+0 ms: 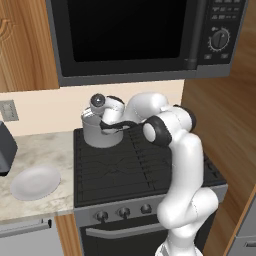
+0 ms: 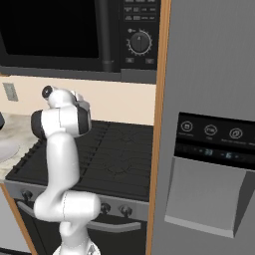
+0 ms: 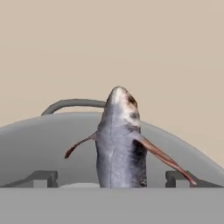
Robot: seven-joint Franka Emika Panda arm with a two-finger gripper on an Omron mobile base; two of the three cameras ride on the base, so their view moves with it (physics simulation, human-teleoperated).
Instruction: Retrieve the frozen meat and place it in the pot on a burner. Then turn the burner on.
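Centre frame, our jaws (image 3: 113, 178) stand spread, gripping nothing; the frozen meat (image 3: 120, 144) stands upright above the pot (image 1: 101, 132) and may snag its rim.

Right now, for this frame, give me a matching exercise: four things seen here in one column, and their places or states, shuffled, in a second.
Things:
1. frozen meat
2. pot
3. white plate
4. gripper

Places or states:
A. on the counter, left of the cooktop
B. jaws spread wide, above the pot
C. between the fingers, over the pot's opening
D. on a back burner of the cooktop

Pairs: 1-C, 2-D, 3-A, 4-B
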